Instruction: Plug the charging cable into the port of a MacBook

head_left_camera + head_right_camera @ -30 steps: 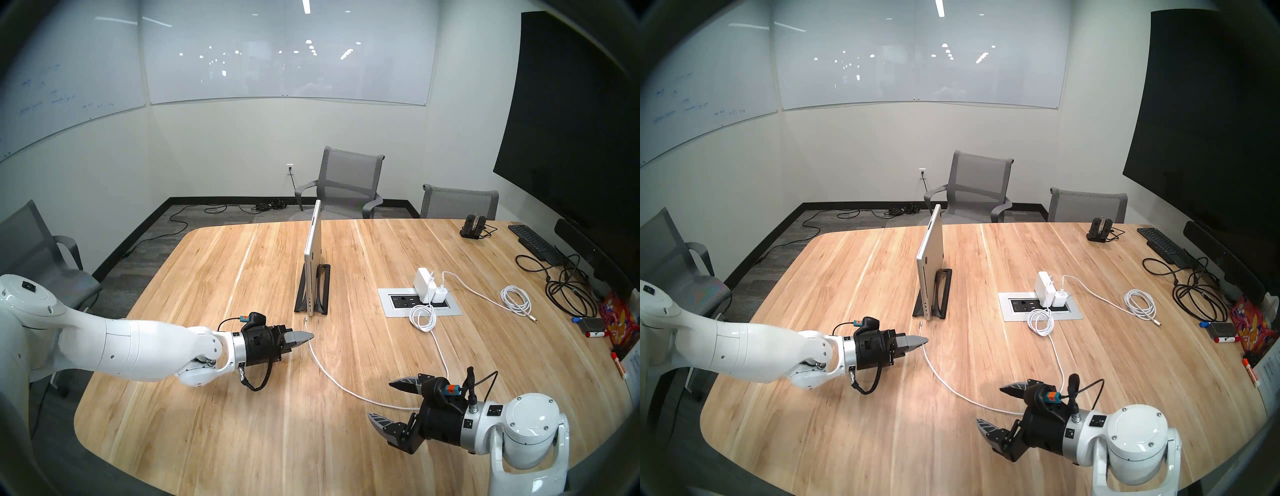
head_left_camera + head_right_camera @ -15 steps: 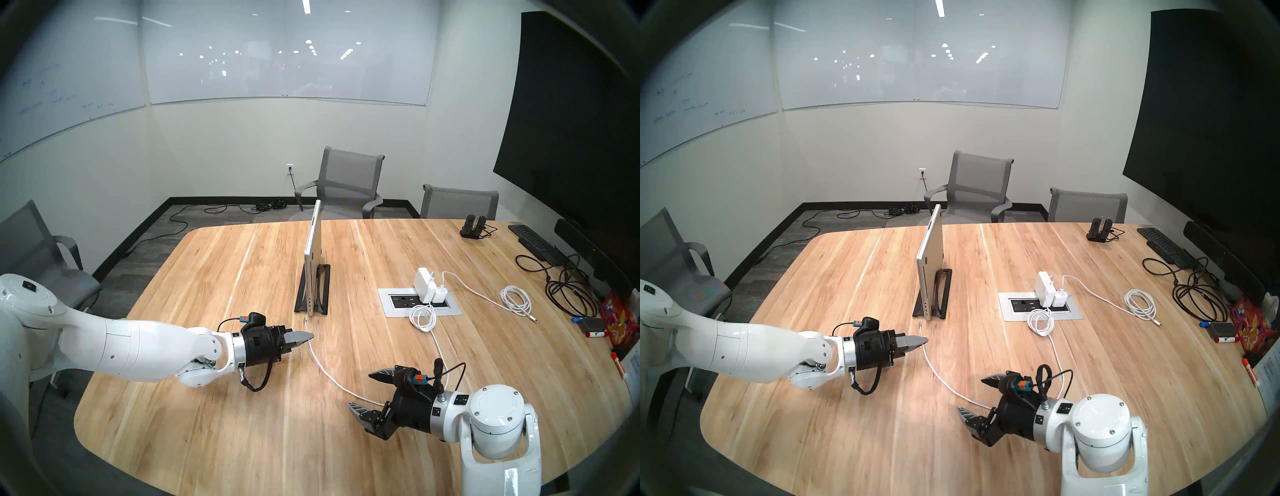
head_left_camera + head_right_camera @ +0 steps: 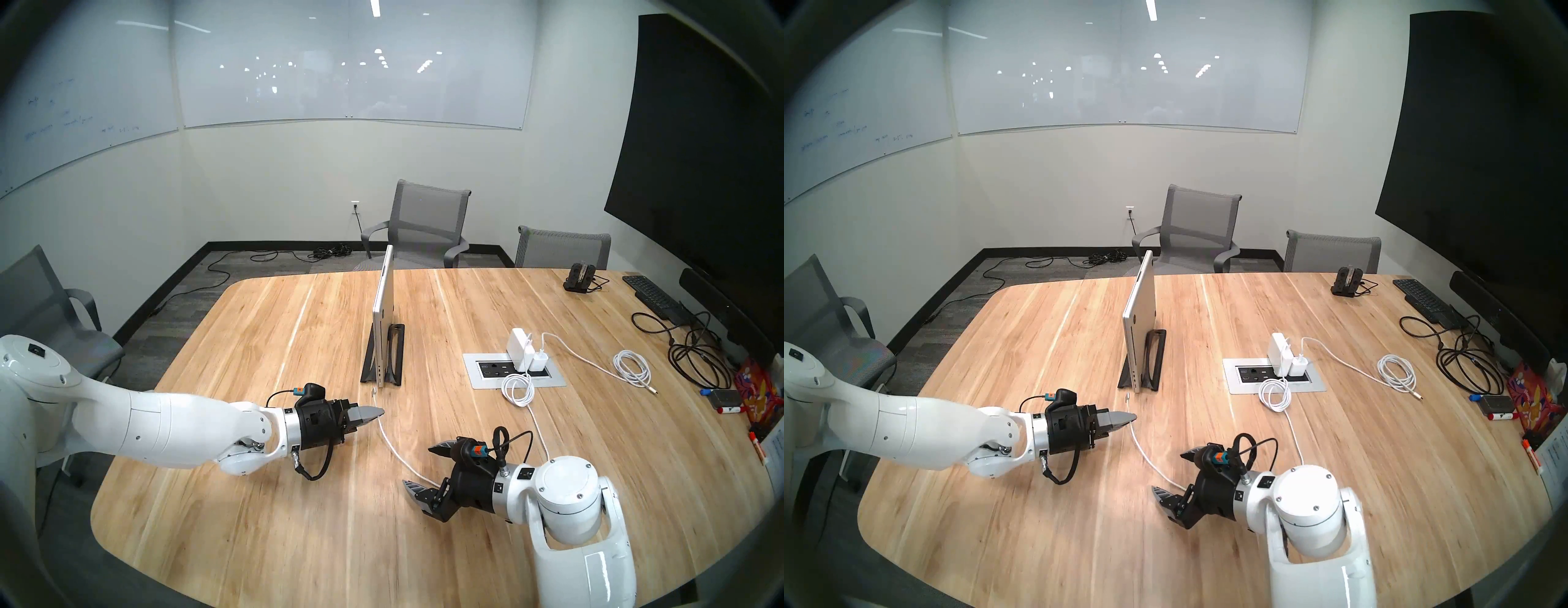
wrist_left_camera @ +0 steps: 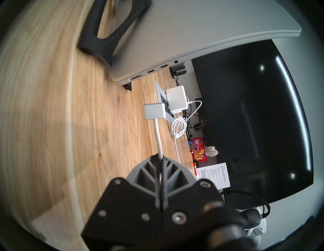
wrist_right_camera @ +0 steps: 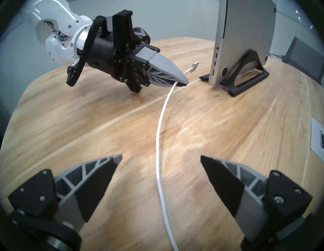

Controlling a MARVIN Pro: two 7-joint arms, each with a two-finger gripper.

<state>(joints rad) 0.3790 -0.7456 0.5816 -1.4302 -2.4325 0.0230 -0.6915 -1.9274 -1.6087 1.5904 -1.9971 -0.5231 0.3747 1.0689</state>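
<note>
The silver MacBook (image 3: 383, 314) (image 3: 1140, 314) stands on edge in a black stand, its ports (image 4: 150, 71) (image 5: 215, 57) on the near edge. My left gripper (image 3: 382, 412) (image 3: 1134, 418) (image 4: 160, 157) (image 5: 184, 82) is shut on the white charging cable (image 3: 399, 454) (image 5: 158, 133) a short way behind its end. The flat silver connector (image 4: 155, 111) (image 5: 195, 65) (image 3: 374, 389) sticks out past the tips, just short of the MacBook's lower near corner. My right gripper (image 3: 424, 469) (image 3: 1170, 472) (image 5: 161, 156) is open low over the table, and the cord runs between its fingers.
A black stand (image 3: 394, 352) holds the laptop. To the right, an outlet plate (image 3: 551, 378) carries white chargers (image 3: 519, 339). Farther right lie a coiled white cable (image 3: 632, 367), black cables (image 3: 695, 356), a black keyboard (image 3: 653, 297) and a tissue box (image 3: 755, 390). Chairs ring the table.
My right arm has swung left and forward, bringing its open fingers over the cord. The left arm, the cable end and the MacBook have stayed still.
</note>
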